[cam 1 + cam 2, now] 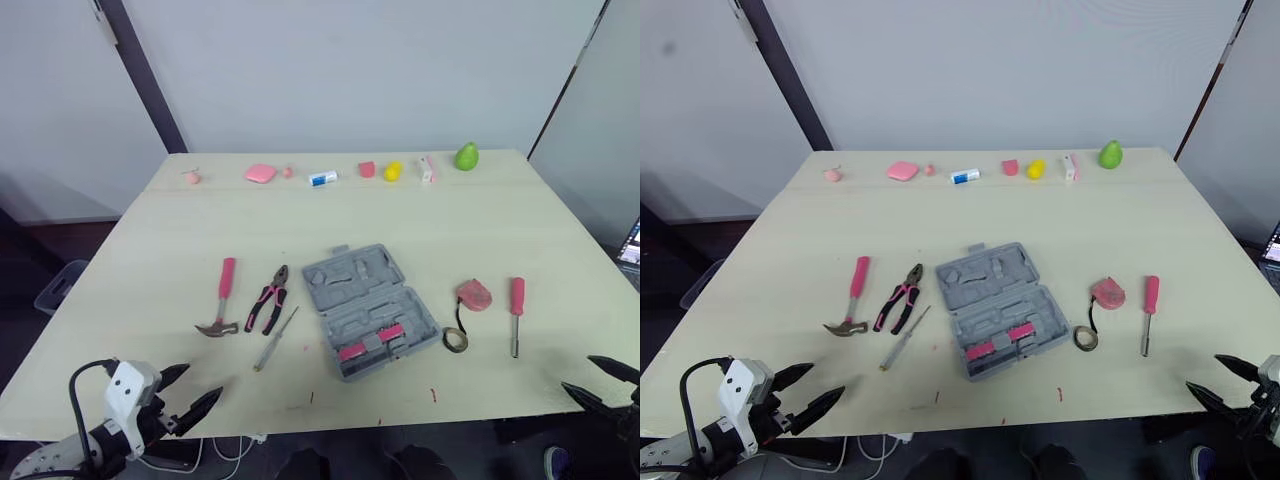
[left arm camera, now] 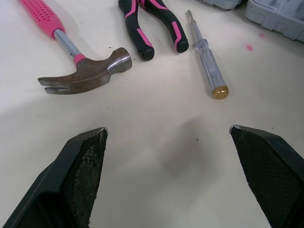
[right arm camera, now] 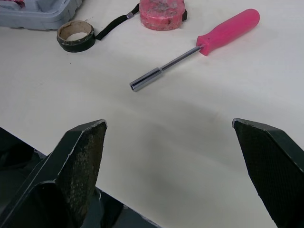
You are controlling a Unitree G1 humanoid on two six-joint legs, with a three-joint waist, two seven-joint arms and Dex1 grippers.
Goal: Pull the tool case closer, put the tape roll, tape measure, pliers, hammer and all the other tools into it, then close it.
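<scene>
Grey tool case is not yet pulled from the middle of the table; left gripper and right gripper, both spread empty, must be reached forward.

Along the far edge of the pale table there is a row of small objects, well apart from each other: a peach-coloured piece, a flat pink pad, a tiny pink ball, a white and blue tube, a red block, a yellow object, a white and pink stick and a green pear.
</scene>
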